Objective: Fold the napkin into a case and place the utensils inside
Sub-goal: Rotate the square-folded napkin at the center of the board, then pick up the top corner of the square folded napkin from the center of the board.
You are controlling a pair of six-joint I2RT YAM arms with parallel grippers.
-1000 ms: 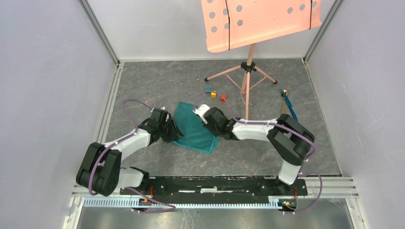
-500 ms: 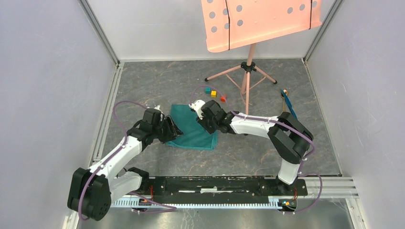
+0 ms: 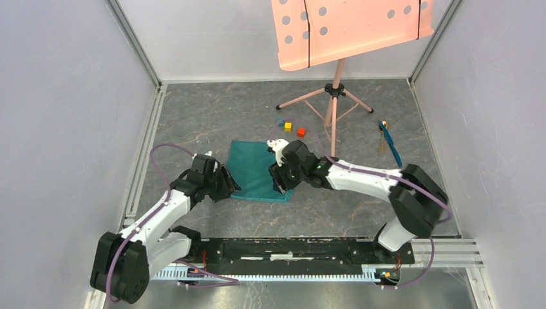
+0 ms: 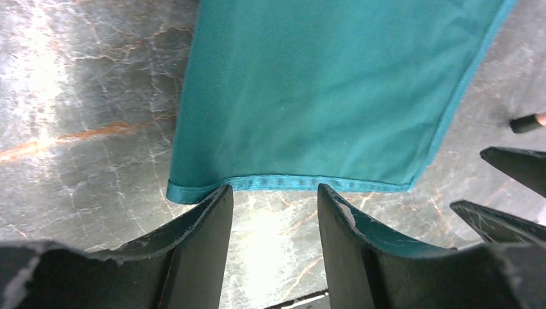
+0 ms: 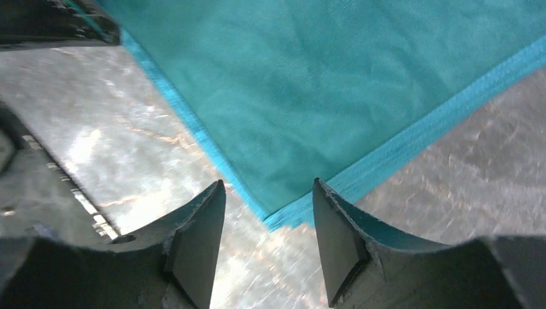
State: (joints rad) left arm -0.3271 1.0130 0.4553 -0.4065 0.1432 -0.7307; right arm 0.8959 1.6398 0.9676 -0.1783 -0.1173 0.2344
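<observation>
Teal-green, the napkin (image 3: 256,168) lies flat on the grey table (image 3: 212,116) between the two wrists, and its near hem runs across from one wrist to the other. The left gripper (image 4: 273,196) stands with its jaws spread and empty just before this hem, near the left corner. The right gripper (image 5: 267,199) is spread too, with the right corner lying loose in its gap. So each arm has its own corner. The utensils (image 3: 388,140) lie well apart on the right, nearer the right arm.
</observation>
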